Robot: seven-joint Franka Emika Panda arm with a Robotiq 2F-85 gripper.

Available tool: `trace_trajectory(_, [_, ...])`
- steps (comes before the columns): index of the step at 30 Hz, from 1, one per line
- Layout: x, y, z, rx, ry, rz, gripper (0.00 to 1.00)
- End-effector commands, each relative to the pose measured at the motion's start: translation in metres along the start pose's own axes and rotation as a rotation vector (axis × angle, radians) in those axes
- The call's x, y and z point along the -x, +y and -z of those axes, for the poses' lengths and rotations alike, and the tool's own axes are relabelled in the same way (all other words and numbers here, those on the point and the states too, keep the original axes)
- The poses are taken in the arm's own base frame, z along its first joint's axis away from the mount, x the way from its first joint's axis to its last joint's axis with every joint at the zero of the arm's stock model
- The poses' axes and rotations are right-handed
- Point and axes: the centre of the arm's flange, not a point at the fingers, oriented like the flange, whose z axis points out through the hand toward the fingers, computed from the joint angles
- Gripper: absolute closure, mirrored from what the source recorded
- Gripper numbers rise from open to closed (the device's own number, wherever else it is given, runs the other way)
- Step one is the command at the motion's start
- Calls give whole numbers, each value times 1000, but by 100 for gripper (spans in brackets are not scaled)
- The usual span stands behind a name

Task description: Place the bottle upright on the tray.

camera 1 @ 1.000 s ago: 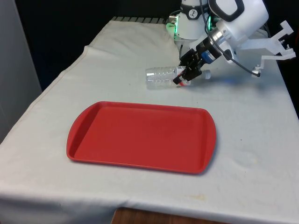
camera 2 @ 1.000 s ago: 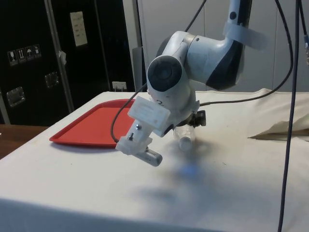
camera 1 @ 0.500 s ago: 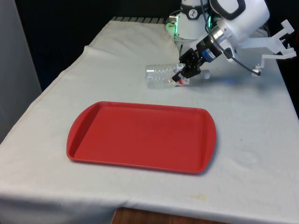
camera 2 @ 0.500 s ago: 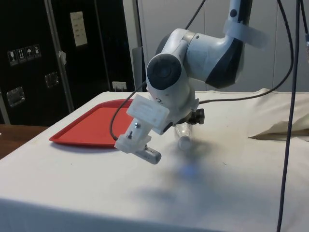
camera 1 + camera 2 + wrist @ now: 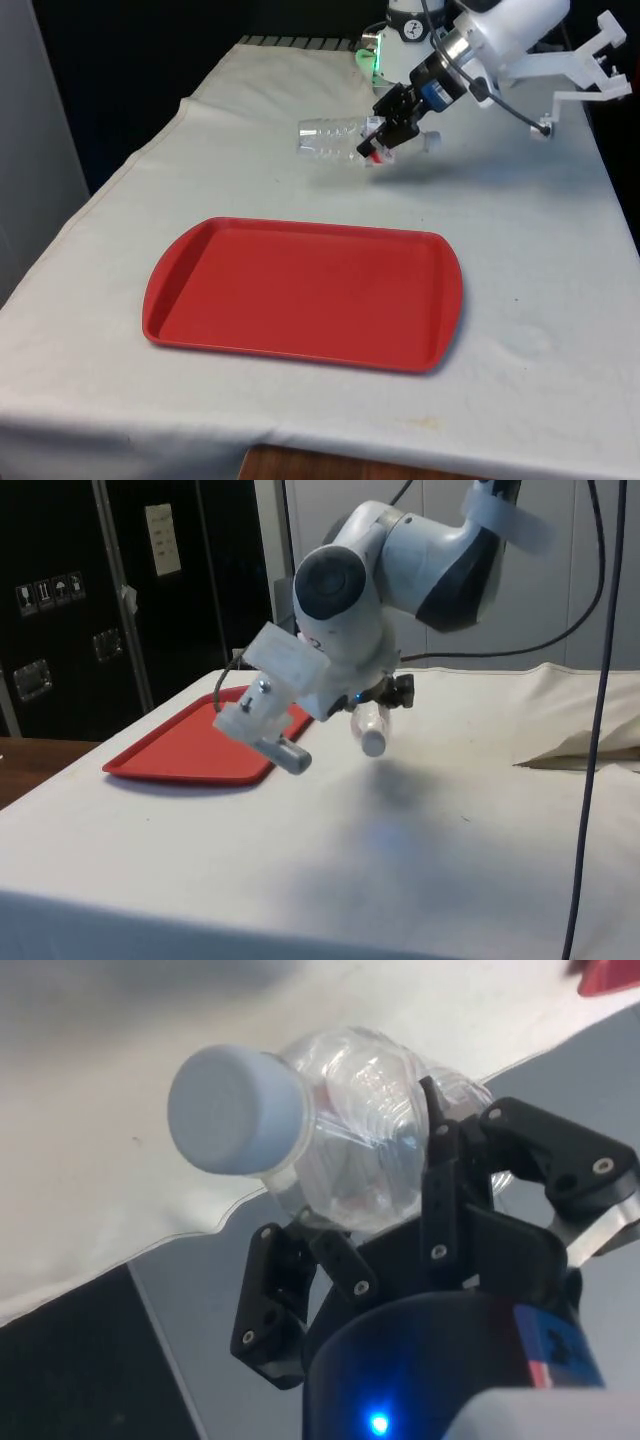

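Front view: a clear plastic bottle (image 5: 340,140) lies on its side in the air above the white cloth (image 5: 110,230), lifted clear of it. The black gripper (image 5: 385,130) clenches it around the middle, where a bit of red label shows. The bottle's base points toward the front view's left, its white cap (image 5: 428,141) toward the front view's right. A red tray (image 5: 300,295) sits flat on the cloth nearer the camera, well apart from the bottle.

Side view: the bottle (image 5: 368,725) hangs above the table with its cap (image 5: 373,743) tilted slightly downward. The gripper (image 5: 385,692) holds it from above. The tray (image 5: 190,750) lies to the left of it.

Wrist view: the two black fingers (image 5: 445,1195) press both sides of the ribbed bottle (image 5: 360,1155) well behind the pale cap (image 5: 235,1110).
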Motion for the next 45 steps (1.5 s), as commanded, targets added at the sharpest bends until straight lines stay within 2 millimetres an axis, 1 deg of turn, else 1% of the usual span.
trace_trajectory(1, [4, 1, 1, -3, 12, -8, 64])
trace_trajectory(12, [17, 13, 2, 1, 49, -71, 64])
trace_trajectory(13, [15, 13, 2, -1, 37, -65, 64])
trace_trajectory(20, [24, 22, 1, 4, 77, -112, 64])
trace_trajectory(21, [22, 21, 1, 4, 67, -106, 64])
trace_trajectory(26, [30, 26, 1, 7, 94, -135, 64])
trace_trajectory(29, [38, 28, 2, 4, 103, -151, 64])
trace_trajectory(30, [34, 28, 1, 5, 90, -147, 64])
trace_trajectory(31, [41, 29, 2, 4, 104, -156, 64])
trace_trajectory(36, [55, 32, 6, 2, 112, -177, 64])
trace_trajectory(37, [57, 32, 6, 1, 114, -181, 64])
trace_trajectory(38, [54, 32, 6, 2, 100, -178, 64])
trace_trajectory(40, [64, 34, 8, -2, 119, -193, 64])
trace_trajectory(45, [70, 36, 10, -3, 131, -216, 64])
